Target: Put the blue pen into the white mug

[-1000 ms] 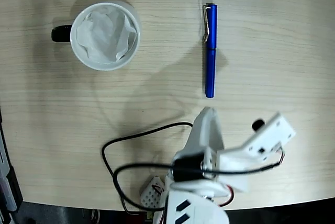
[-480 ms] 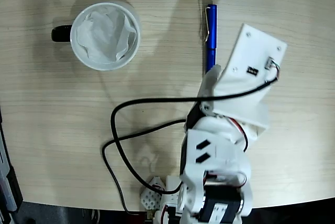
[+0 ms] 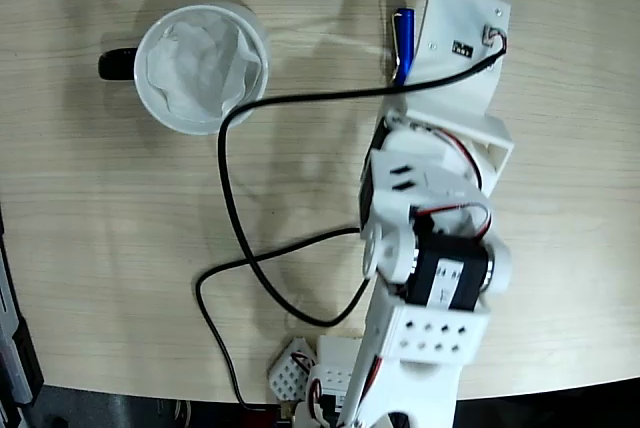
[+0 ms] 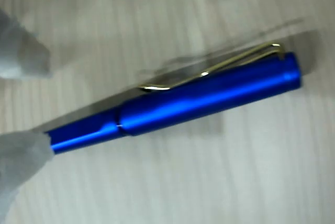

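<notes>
Pen first: the blue pen point(image 4: 178, 106) lies flat on the light wood-grain table point(image 3: 120, 228), far and right of centre in the fixed view, where only its capped far end point(image 3: 402, 40) shows beside the arm's white wrist plate point(image 3: 458, 43). In the wrist view the whole cap and part of the barrel are visible, lying slightly tilted, with the gold-coloured wire clip point(image 4: 214, 67) along the upper side. Two blurred white fingers sit at the left edge of that view, the upper finger point(image 4: 21, 51) above the barrel's line and the lower finger point(image 4: 21, 166) just at the barrel's left end; they stand apart with nothing between them. Whether the lower finger touches the pen cannot be told.

Well to the left in the fixed view stands the white mug point(image 3: 201, 68), upright, its black handle point(image 3: 117, 64) pointing left and crumpled white paper inside. A black cable point(image 3: 235, 208) loops across the table from the wrist plate toward the arm's base at the near edge.
</notes>
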You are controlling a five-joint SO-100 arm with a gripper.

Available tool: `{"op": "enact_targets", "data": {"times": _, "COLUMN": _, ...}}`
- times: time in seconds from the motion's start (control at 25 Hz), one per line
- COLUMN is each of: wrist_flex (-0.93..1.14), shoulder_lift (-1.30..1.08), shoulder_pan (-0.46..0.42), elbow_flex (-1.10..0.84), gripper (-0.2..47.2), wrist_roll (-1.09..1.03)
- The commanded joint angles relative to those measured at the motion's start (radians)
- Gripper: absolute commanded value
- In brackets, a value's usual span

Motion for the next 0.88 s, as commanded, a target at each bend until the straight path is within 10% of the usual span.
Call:
{"op": "enact_targets", "data": {"times": 0.0, "wrist_flex": 0.017, "shoulder_lift": -0.052, "shoulder_pan": 0.017, "elbow_flex": -0.138, "gripper": 8.5, "wrist_roll": -0.017}}
{"op": "enact_targets", "data": {"times": 0.84, "wrist_flex": 0.002, "shoulder_lift": -0.290, "shoulder_pan": 0.060, "elbow_flex": -0.230, "gripper": 21.4, "wrist_roll": -0.324}}
